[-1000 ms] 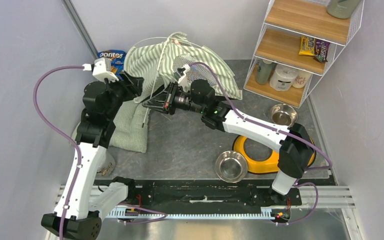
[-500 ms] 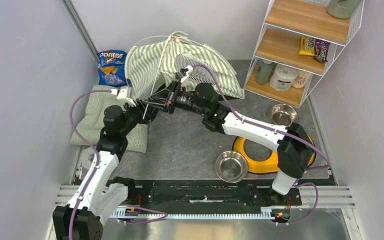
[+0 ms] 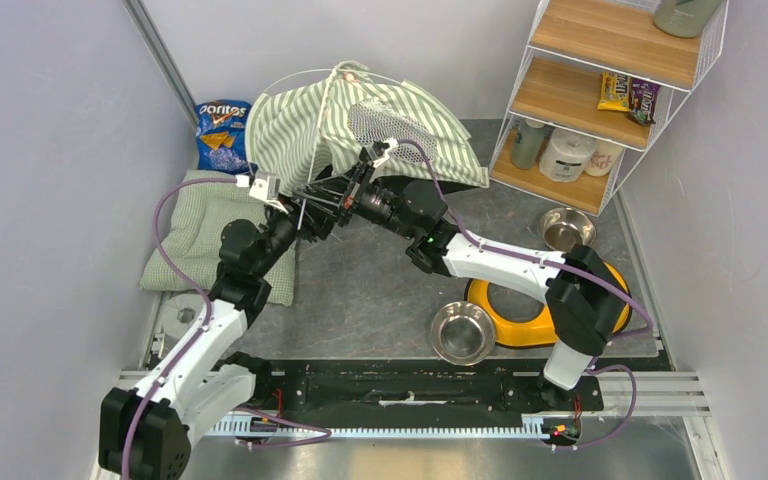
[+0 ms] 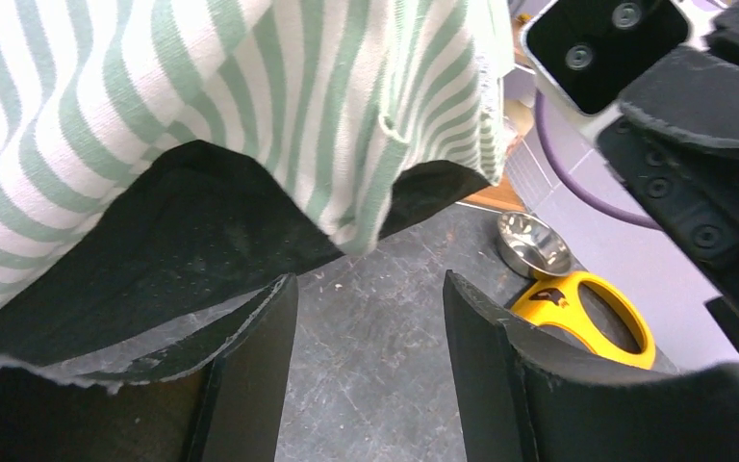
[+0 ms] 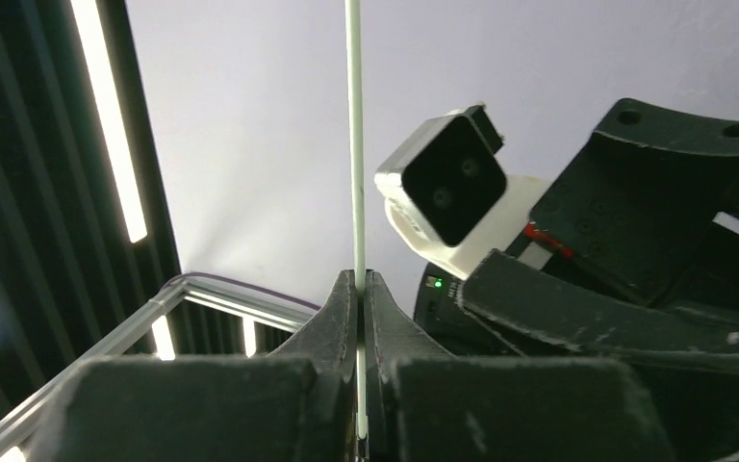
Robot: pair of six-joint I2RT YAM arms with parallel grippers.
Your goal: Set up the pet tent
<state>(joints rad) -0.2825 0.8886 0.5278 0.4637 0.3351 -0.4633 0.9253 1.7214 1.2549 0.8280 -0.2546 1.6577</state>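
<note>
The pet tent (image 3: 400, 125) stands at the far side of the bench (image 3: 380, 290), beyond both arms. Left gripper (image 4: 368, 289): fingers spread, nothing between them, just below the tent's striped hem. Right gripper (image 5: 359, 289): pressed together, pinching a thin white tent pole (image 5: 353, 144).

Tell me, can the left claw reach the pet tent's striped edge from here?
Probably yes: the left claw stands open and the striped edge of the pet tent hangs just ahead of its fingers, nothing between. The right claw sits close alongside.
</note>
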